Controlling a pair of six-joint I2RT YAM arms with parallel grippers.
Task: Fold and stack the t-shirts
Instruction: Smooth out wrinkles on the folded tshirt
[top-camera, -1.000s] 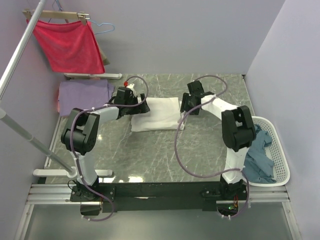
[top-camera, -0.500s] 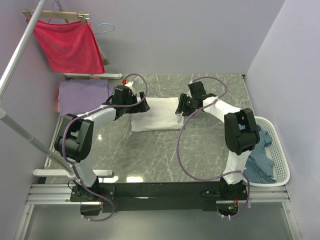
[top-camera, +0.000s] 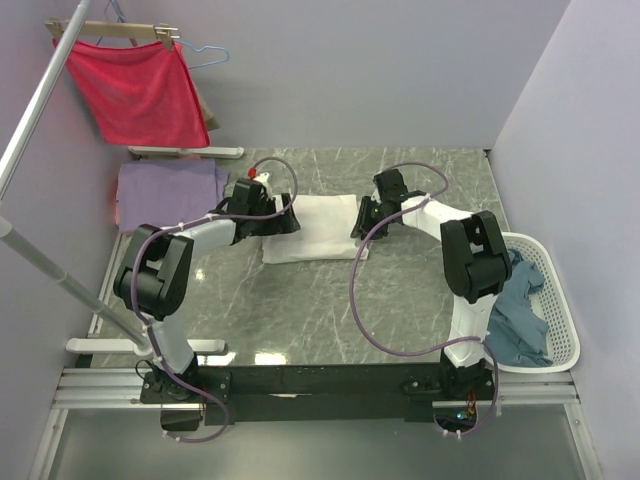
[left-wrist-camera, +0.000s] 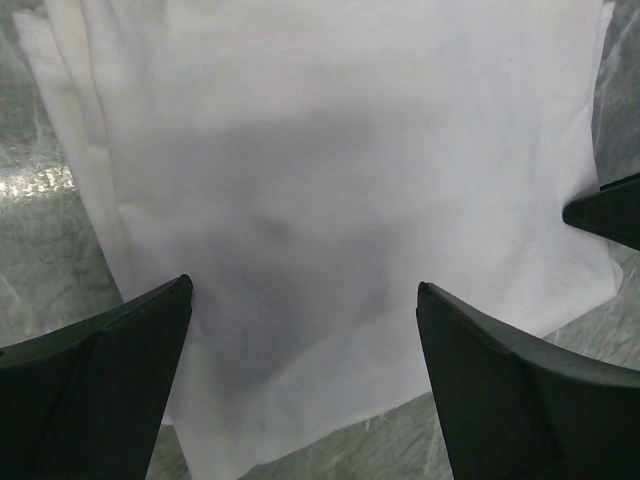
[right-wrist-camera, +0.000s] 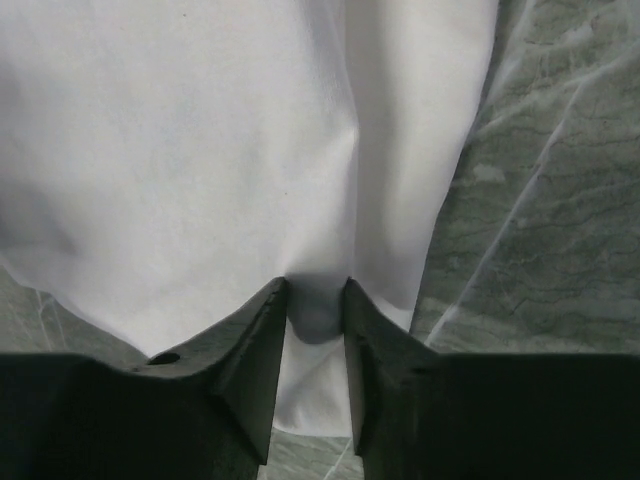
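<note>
A folded white t-shirt (top-camera: 312, 228) lies mid-table on the marble top. My left gripper (top-camera: 285, 222) hovers at its left edge, open wide, both fingers over the cloth (left-wrist-camera: 330, 150) with nothing between them (left-wrist-camera: 300, 290). My right gripper (top-camera: 358, 222) is at the shirt's right edge, its jaws pinching a raised ridge of the white cloth (right-wrist-camera: 200, 150) between the fingertips (right-wrist-camera: 316, 290). A folded lavender t-shirt (top-camera: 165, 190) lies at the far left. A crumpled grey-blue t-shirt (top-camera: 520, 315) sits in the basket.
The white slotted laundry basket (top-camera: 562, 300) stands at the table's right edge. A red cloth (top-camera: 135, 90) hangs from a hanger at the back left, with a slanted metal rail (top-camera: 40, 95) beside it. Purple walls close in the back and right.
My right gripper has slid left onto the white shirt's right edge and narrowed its jaws around a fold. My left gripper has shifted slightly along the left edge, still open.
</note>
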